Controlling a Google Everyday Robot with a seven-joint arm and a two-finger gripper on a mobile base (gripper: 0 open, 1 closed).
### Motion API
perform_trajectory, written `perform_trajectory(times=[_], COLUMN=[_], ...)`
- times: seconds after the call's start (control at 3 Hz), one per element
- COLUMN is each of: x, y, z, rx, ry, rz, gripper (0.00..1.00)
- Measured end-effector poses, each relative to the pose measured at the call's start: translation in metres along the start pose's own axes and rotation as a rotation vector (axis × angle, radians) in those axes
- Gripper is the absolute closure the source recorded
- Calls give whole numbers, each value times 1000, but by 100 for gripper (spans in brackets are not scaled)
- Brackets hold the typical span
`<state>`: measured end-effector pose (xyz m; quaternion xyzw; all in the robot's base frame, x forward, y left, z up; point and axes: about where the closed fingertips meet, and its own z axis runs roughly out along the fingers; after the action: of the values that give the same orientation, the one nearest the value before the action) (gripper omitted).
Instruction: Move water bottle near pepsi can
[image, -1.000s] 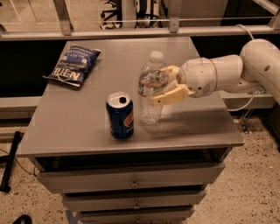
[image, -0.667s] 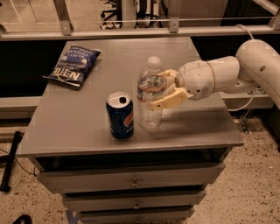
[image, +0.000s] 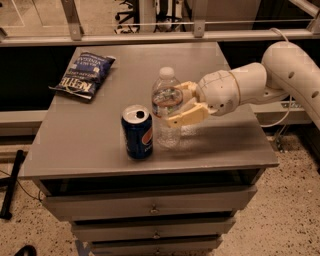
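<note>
1. Releasing the water bottle (image: 163, 100) at mid-height with the pincer (image: 174, 104), one tan finger (image: 186, 118) to each side.
2. The bottle stands upright just to the right of the pepsi can (image: 137, 133), cap well above the can's silver top; cannot tell whether bottle and can touch.
3. Reaching in from the can's right with a white arm (image: 250, 85), low over the grey tabletop (image: 220, 142).
4. Lying flat well behind the can and to its left: a blue chip bag (image: 84, 75).
5. Below the can, under the tabletop: a stack of drawers (image: 150, 207).
</note>
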<state>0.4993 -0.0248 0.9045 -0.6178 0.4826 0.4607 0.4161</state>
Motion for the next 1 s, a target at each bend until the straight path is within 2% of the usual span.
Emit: perform_trajectory(times=[0.33,0.67,1.0], x=[1,2,4], y=[1,2,1], z=[4,6,2], rx=[-14,-19,-6], ry=[13,20,36], rz=[-4,-3,-4], gripper=[12,0,0])
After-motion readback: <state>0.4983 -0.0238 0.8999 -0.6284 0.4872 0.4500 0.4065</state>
